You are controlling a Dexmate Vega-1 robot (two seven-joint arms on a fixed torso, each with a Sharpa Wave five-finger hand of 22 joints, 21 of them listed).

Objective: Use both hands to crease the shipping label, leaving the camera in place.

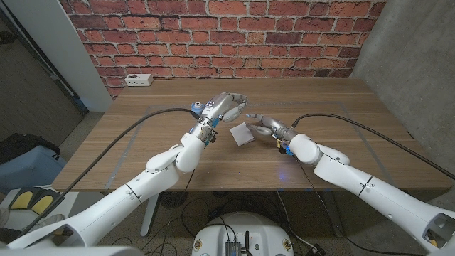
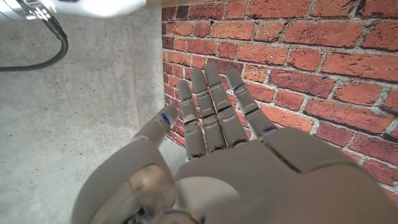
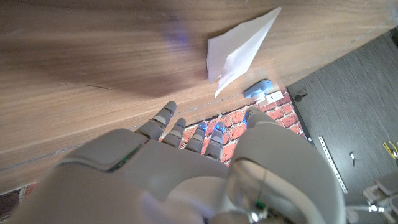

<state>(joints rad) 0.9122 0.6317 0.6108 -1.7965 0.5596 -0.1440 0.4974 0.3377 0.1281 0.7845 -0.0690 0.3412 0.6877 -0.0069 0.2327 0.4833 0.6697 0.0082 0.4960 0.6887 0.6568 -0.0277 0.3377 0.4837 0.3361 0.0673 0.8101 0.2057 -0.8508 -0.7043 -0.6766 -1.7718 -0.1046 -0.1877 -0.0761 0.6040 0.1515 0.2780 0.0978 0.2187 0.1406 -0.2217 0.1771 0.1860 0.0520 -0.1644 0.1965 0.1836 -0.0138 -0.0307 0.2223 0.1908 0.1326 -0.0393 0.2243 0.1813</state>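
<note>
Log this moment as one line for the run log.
left hand: raised, part open, holding nothing | right hand: beside label, open | shipping label: folded, on table

Head view looks down over table (image 1: 334, 107); wrist views close behind own hands, sharing brick wall (image 2: 298, 43).

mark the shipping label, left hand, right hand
shipping label (image 1: 243, 134), head view, middle of the white sheet.
left hand (image 1: 226, 105), head view, back of the hand.
right hand (image 1: 266, 124), head view, middle of the hand.
</note>
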